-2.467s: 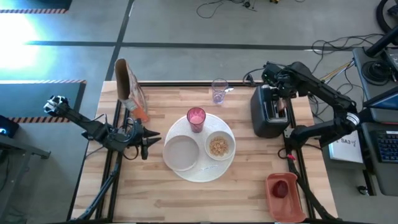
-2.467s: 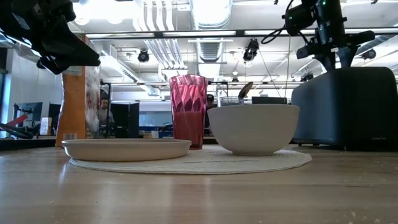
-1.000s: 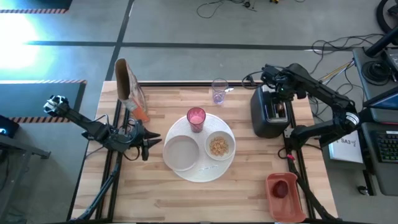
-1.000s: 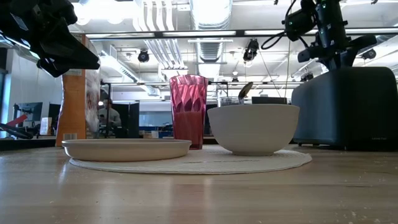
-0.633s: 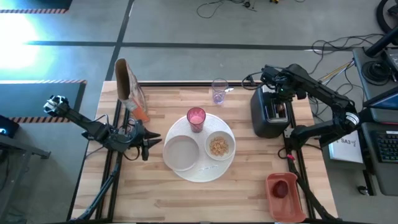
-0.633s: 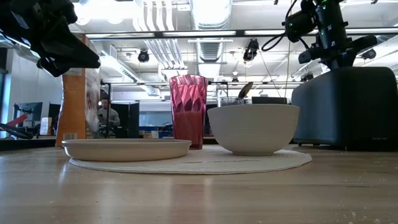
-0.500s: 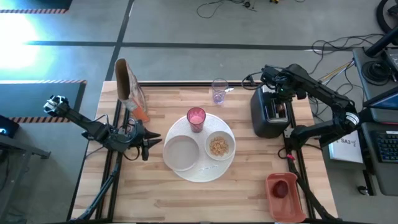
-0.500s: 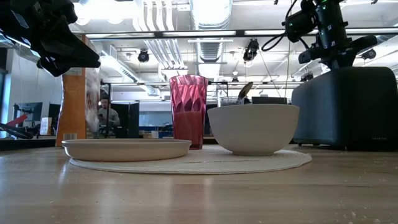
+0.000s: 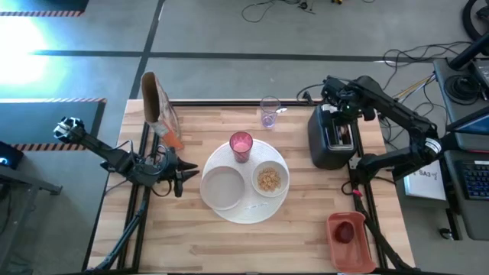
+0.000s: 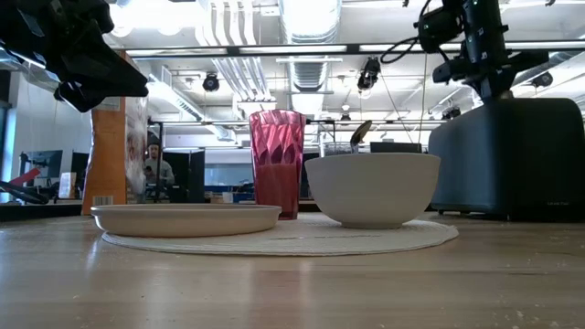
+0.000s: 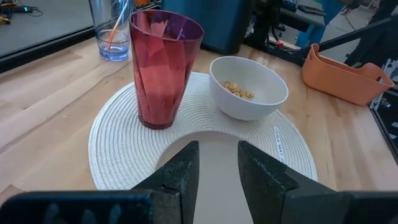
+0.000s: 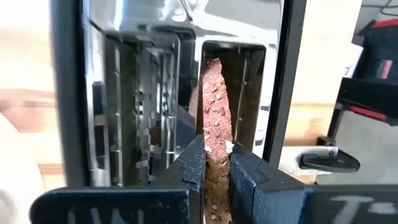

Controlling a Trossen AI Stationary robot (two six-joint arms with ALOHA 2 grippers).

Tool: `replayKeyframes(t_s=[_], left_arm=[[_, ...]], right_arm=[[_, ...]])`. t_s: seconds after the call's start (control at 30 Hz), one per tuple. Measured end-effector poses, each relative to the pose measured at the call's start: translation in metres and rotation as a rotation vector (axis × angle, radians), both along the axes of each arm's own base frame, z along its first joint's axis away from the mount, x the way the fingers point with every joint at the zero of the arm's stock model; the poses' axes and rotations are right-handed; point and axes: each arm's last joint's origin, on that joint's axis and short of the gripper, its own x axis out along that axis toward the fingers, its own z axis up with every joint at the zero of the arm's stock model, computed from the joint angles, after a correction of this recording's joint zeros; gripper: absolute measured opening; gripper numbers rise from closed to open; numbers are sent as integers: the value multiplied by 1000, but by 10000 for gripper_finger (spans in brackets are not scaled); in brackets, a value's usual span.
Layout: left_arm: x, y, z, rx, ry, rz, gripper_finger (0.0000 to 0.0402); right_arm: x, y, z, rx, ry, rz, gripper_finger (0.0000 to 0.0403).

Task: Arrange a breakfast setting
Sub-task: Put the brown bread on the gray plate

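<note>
The right gripper (image 12: 217,163) is clamped on the toast (image 12: 214,118), which stands in the toaster (image 9: 330,137) at the table's 2 o'clock. Next, I judge, comes a straight lift and a carry to the small white plate (image 9: 222,187) (still bare). The left gripper (image 11: 217,165), slightly parted, waits at 9 o'clock.

Brown seeded toast (image 12: 214,112), pink cup (image 11: 163,68)

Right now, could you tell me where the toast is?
The toast stands in a slot of the black toaster at the table's right rear, pinched between the right gripper fingers.
</note>
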Motion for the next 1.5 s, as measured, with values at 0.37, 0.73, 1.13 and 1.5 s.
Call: replayKeyframes(t_s=[0.37, 0.73, 1.13, 1.5], left_arm=[[0, 0, 1, -21, -14, 5, 93], [2, -1, 4, -38, -45, 4, 93], [3, -2, 5, -47, -63, 5, 93], [15, -9, 3, -58, -77, -15, 93]], right_arm=[[1, -2, 37, -110, -97, 3, 29], [-1, 1, 75, -223, -199, 38, 29], [8, 13, 92, -176, -361, 126, 29], [60, 46, 90, -170, -603, 422, 29]])
